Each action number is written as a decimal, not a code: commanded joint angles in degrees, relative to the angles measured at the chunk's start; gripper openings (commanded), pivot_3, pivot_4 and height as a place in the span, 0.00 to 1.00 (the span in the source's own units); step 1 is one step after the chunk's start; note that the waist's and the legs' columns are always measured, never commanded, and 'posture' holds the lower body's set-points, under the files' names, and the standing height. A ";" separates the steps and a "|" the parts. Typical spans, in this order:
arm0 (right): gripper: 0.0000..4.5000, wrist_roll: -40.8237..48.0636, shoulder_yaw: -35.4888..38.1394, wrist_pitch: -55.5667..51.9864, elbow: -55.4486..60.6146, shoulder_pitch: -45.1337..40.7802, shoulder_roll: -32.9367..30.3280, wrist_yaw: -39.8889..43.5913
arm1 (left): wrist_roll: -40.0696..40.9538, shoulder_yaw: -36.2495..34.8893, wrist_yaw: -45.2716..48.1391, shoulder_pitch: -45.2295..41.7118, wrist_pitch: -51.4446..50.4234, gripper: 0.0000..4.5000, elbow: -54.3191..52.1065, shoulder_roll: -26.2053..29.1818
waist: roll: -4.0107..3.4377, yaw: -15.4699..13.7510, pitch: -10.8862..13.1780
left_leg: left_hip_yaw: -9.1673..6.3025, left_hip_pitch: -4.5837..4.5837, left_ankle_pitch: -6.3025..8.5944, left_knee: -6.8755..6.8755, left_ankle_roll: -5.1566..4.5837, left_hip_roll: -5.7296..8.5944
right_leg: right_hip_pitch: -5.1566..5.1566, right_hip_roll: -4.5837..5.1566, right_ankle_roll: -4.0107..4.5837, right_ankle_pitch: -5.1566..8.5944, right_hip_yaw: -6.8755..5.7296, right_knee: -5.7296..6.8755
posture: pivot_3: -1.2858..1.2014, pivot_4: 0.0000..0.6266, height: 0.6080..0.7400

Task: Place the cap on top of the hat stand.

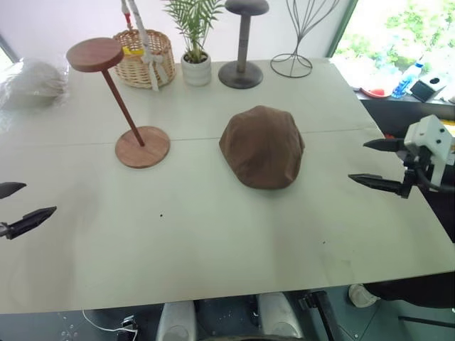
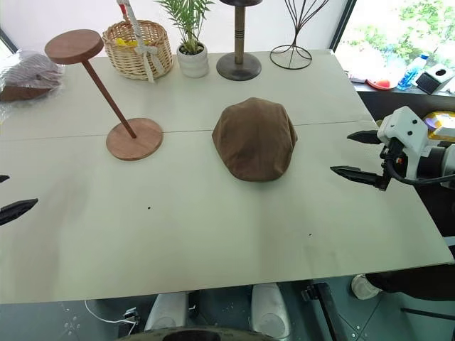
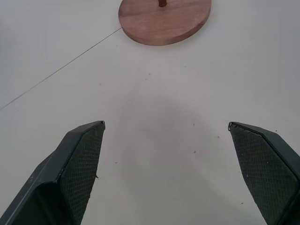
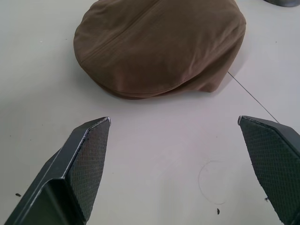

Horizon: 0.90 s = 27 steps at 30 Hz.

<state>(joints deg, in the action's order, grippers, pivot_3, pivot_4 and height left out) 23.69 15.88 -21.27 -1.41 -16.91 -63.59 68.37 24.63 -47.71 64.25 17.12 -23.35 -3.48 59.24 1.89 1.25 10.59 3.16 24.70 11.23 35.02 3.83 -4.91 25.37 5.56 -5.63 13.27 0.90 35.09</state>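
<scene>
The brown cap [image 1: 262, 145] lies flat near the middle of the white table [image 1: 213, 234]. To its left stands the reddish-brown hat stand [image 1: 121, 103], with a bare round top disc, a slanted stem and a round base [image 3: 164, 19]. My right gripper [image 1: 371, 163] hovers open off the cap's right side, pointing at it with a gap of table between; the cap [image 4: 159, 44] lies ahead of its spread fingers. My left gripper [image 1: 20, 206] is open near the table's left edge, empty, well short of the stand's base.
Along the far edge stand a wicker basket [image 1: 146, 57], a small potted plant [image 1: 195, 60], a grey mushroom-topped stand [image 1: 242, 42] and a black wire stand [image 1: 298, 42]. A bagged item [image 2: 25, 74] lies at the far left. A dark side table with bottles [image 1: 412, 82] is at the right.
</scene>
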 commanded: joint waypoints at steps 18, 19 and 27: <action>1.00 -1.21 0.41 2.02 0.79 -2.83 -0.21 -1.32 | 6.01 0.52 1.32 -5.04 -6.38 0.98 -3.61 1.28 | 0.00 -0.09 0.00 | -0.01 0.00 -0.03 0.12 -0.04 0.00 | -0.07 -0.02 -0.01 -0.01 0.01 0.13 | 0.52 0.24 0.91; 1.00 -1.23 0.23 2.30 1.10 -3.04 -0.40 -1.03 | 7.79 0.94 2.26 -6.06 -8.05 0.98 -4.49 1.92 | 0.01 -0.09 0.00 | -0.01 0.00 -0.03 0.13 -0.04 0.00 | -0.07 -0.03 -0.02 -0.01 0.01 0.15 | 0.52 0.24 0.91; 1.00 2.20 -2.36 -5.68 20.41 -5.71 0.01 -5.33 | 22.72 14.01 8.36 -24.88 -20.92 0.98 -9.68 11.68 | -0.03 -0.30 0.01 | -0.06 -0.03 -0.04 0.32 -0.04 0.01 | -0.13 -0.06 -0.04 -0.02 0.04 0.40 | 0.52 0.24 0.91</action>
<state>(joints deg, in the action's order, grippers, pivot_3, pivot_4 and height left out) 24.16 12.88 -24.73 13.43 -21.80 -63.53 65.15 44.76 -35.37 71.02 -6.43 -42.79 -12.01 69.46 1.85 0.95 10.60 3.09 24.62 11.19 35.34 3.79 -4.90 25.23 5.48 -5.67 13.26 0.94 35.52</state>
